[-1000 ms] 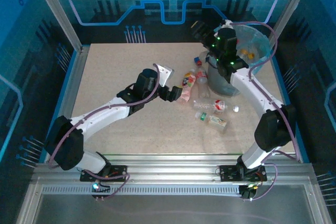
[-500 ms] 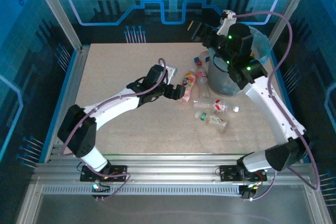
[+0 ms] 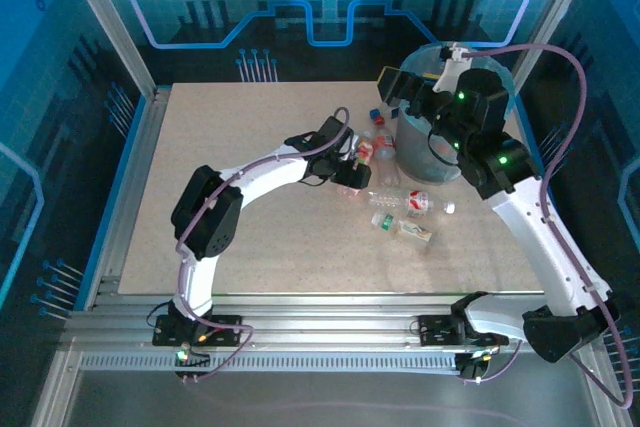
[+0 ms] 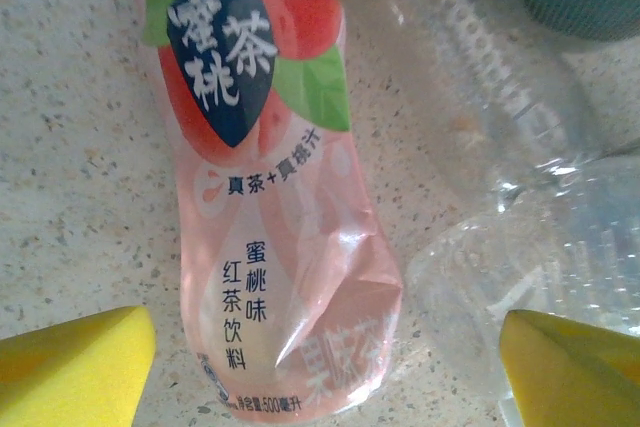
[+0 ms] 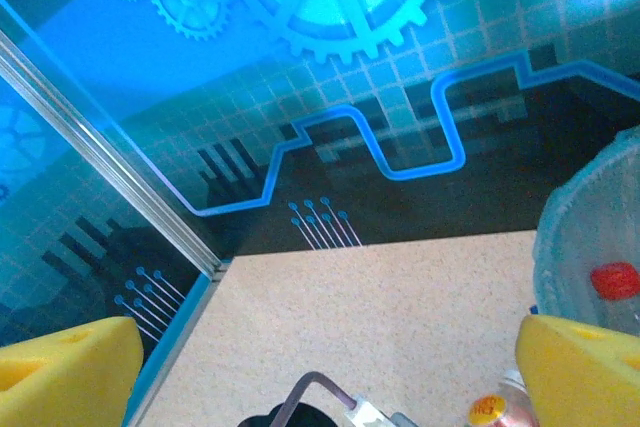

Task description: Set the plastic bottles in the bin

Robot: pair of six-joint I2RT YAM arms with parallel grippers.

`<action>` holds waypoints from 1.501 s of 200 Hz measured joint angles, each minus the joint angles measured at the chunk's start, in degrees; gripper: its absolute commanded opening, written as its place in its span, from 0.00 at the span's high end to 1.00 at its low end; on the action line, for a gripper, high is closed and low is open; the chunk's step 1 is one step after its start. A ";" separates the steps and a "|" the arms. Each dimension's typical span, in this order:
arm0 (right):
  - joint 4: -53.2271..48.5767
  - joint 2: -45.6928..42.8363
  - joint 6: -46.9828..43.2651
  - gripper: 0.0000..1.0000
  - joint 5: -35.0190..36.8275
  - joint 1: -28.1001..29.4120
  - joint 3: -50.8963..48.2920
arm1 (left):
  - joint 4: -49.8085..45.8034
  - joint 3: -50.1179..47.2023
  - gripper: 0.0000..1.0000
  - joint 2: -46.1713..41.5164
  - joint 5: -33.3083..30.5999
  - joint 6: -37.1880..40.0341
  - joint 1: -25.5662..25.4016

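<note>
My left fingers (image 4: 80,367) stand wide open, low over the table (image 4: 60,147). The pink peach tea bottle (image 4: 270,227) lies between them, not gripped. My right fingers (image 5: 65,367) are also wide open and empty, raised beside the bin (image 3: 420,157). Other clear bottles (image 3: 402,203) lie near the bin.

1. Pink-label bottle (image 4: 270,197), large white characters on its dark blue field: "蜜桃茶"
2. Just beneath, dark print: "真茶+真桃汁"
3. Lower down, in two vertical columns: "蜜桃味红茶饮料"
4. At the bottom edge, small print: "500毫升"
</note>
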 measured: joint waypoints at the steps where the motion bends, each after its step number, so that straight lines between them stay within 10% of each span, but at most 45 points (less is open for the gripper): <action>1: 0.00 0.00 0.00 0.03 0.00 0.00 -0.04 | -0.02 0.04 0.11 0.04 0.04 0.00 0.00; 120: -1.53 1.20 0.55 0.03 -0.63 0.00 -1.31 | -6.21 7.28 0.14 9.16 0.87 -0.46 -0.48; 198: -1.88 1.25 1.11 0.03 -0.61 0.00 -1.31 | -7.19 8.17 0.34 10.36 -1.01 0.83 -0.48; 300: -4.52 0.87 0.35 0.03 3.19 4.83 -0.44 | -6.12 -4.59 0.40 -16.33 -6.62 5.55 -0.02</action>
